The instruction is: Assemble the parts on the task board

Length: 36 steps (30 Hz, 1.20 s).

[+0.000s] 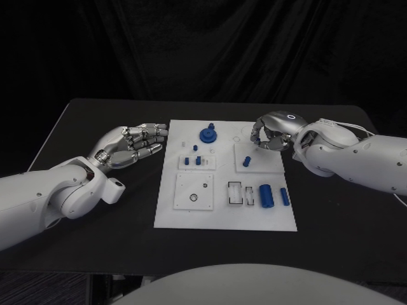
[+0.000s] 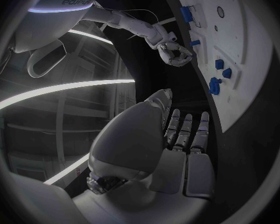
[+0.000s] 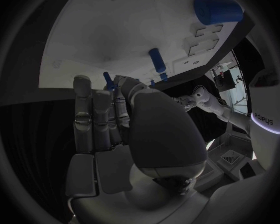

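**Carrying a part over the board's far right corner**

Head view: looking down on the white board (image 1: 259,216) lying in the middle of the bench (image 1: 93,127). Hanging the right hand (image 1: 272,132) over the board's far right corner, fingers curling in toward the thumb. Not managing to tell from here whether clamped on a part or closed on nothing. Resting the left hand (image 1: 135,145) just beside the board's left edge, fingers apart, holding nothing. Seeing two blue cylinders (image 1: 267,196) lying near the right front and a blue knob (image 1: 207,135) standing at the far middle. Judging by the loose pieces: probably working an early pick-up, with most of the assembly yet to do.

Left wrist view: showing the left fingers stretched out straight and empty, off the board's edge. Also catching the right hand from across the board, curled, seemingly poised above the surface rather than pressing on it, something flattened out in the head view.

Right wrist view: looking along the right fingers, lying side by side with the thumb crossing in front. Finding a small blue peg (image 3: 107,79) right at the fingertips, hard to make out in the other views. Holding it between finger and thumb. Spotting a thicker blue pin (image 3: 157,59) farther off on the board.

Next, probably: carrying the peg onward, then lining it up with its hole.
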Available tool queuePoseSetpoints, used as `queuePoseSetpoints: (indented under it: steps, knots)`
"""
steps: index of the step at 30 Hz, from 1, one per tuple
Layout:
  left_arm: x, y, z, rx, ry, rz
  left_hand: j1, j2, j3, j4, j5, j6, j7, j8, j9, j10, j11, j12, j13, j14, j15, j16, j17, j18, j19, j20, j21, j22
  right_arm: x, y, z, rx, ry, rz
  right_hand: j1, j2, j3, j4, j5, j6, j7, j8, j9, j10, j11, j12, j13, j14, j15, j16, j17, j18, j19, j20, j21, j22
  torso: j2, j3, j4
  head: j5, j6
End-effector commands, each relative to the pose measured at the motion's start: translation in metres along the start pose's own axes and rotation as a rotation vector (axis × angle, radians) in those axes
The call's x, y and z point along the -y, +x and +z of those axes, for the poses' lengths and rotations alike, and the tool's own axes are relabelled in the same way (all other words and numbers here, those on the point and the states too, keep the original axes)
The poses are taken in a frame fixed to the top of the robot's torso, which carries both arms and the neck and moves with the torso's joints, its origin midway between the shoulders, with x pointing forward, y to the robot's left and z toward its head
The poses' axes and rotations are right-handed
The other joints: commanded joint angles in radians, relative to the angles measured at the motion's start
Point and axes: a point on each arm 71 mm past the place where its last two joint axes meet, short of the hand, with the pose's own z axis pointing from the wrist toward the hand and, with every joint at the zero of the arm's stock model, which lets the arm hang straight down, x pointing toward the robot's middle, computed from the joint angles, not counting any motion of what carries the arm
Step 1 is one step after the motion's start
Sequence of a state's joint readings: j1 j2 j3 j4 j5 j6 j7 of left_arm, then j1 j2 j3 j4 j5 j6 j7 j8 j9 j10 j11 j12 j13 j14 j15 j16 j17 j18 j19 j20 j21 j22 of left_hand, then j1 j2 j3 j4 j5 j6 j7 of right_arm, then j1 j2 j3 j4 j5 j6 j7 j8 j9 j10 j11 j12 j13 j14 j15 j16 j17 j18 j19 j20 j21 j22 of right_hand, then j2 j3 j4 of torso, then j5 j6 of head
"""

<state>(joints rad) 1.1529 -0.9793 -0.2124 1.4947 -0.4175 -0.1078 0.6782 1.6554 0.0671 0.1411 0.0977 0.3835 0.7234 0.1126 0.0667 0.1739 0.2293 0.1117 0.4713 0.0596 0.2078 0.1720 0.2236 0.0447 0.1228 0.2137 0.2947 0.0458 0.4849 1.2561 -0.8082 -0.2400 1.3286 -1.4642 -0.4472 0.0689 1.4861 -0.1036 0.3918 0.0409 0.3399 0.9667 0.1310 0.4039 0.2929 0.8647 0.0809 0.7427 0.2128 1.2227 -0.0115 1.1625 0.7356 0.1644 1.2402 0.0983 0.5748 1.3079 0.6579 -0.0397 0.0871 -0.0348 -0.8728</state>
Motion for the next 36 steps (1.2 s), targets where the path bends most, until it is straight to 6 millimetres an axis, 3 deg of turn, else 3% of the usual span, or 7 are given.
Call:
queuePoseSetpoints:
  steps: [1,9,16,20,30,36]
  knots:
    - [0.001,0.002,0.001,-0.008,0.020,-0.017,-0.003,0.010,0.001,-0.006,-0.001,-0.006,0.002,0.003,-0.002,-0.009,0.000,-0.003,-0.002,0.006,0.003,0.004,0.001,-0.019,0.008,0.000,0.007,-0.001,-0.002,-0.013,0.001,0.054,0.003,-0.002,-0.001,0.000,-0.001,-0.005,-0.005,-0.001,-0.001,-0.003,0.003,0.024,-0.017,-0.008,-0.001,0.007,0.002,0.003,0.002,0.001,0.002,-0.005,0.008,0.047,0.001,-0.0002,0.0007,-0.001,0.000]
    - [0.000,0.003,0.001,-0.013,0.010,-0.021,-0.005,0.010,0.001,-0.007,-0.002,-0.009,0.003,0.003,-0.003,-0.016,0.001,-0.006,-0.002,0.003,0.004,0.003,0.000,-0.023,0.010,0.000,0.007,-0.005,-0.015,-0.026,-0.002,0.056,-0.012,0.010,-0.005,-0.002,0.001,-0.004,-0.012,-0.008,0.000,-0.008,0.006,0.027,-0.016,-0.016,-0.003,0.011,0.002,0.004,0.004,0.000,0.003,-0.005,0.011,0.047,0.001,-0.0007,0.0004,0.005,0.000]
    - [-0.001,0.004,0.002,-0.018,0.004,-0.024,-0.006,0.010,0.001,-0.007,-0.001,-0.012,0.004,0.002,-0.003,-0.021,0.002,-0.009,-0.003,0.002,0.006,0.004,0.000,-0.026,0.013,0.000,0.007,-0.004,-0.047,-0.023,-0.006,0.015,-0.084,0.046,-0.007,-0.004,0.004,-0.006,-0.019,-0.017,0.001,-0.015,0.009,0.032,-0.016,-0.022,-0.004,0.018,0.002,0.008,0.011,-0.001,0.007,-0.005,0.019,0.048,0.001,-0.0028,0.0008,0.011,0.000]
    - [-0.002,0.004,0.002,-0.022,0.000,-0.028,-0.007,0.011,0.002,-0.008,-0.001,-0.013,0.004,0.002,-0.004,-0.023,0.002,-0.010,-0.003,0.002,0.006,0.004,0.000,-0.027,0.014,0.000,0.007,-0.004,-0.073,-0.016,-0.007,-0.017,-0.152,0.063,-0.006,-0.005,0.005,-0.008,-0.021,-0.023,0.002,-0.019,0.010,0.033,-0.016,-0.024,-0.004,0.021,0.002,0.010,0.014,-0.001,0.008,-0.005,0.020,0.048,0.000,-0.0022,0.0013,0.015,0.000]
    - [-0.005,0.007,0.001,-0.028,-0.013,-0.036,-0.008,0.013,0.003,-0.008,-0.001,-0.015,0.006,0.002,-0.004,-0.027,0.003,-0.012,-0.003,0.003,0.007,0.005,0.000,-0.029,0.018,0.000,0.008,-0.002,-0.117,0.001,0.000,-0.058,-0.269,0.070,-0.005,-0.008,0.006,-0.012,-0.024,-0.030,0.003,-0.024,0.011,0.035,-0.015,-0.027,-0.004,0.024,0.003,0.010,0.015,-0.001,0.010,-0.005,0.022,0.048,0.000,-0.0021,0.0017,0.028,0.000]
    - [-0.007,0.009,0.000,-0.032,-0.018,-0.041,-0.008,0.013,0.003,-0.008,-0.001,-0.015,0.006,0.002,-0.004,-0.028,0.003,-0.011,-0.003,0.004,0.008,0.007,0.000,-0.031,0.021,0.000,0.009,0.000,-0.140,0.016,0.007,-0.089,-0.330,0.058,-0.005,-0.009,0.006,-0.013,-0.025,-0.031,0.003,-0.025,0.012,0.036,-0.015,-0.027,-0.004,0.025,0.003,0.011,0.016,-0.001,0.011,-0.005,0.023,0.048,-0.002,-0.0039,0.0028,0.041,0.000]
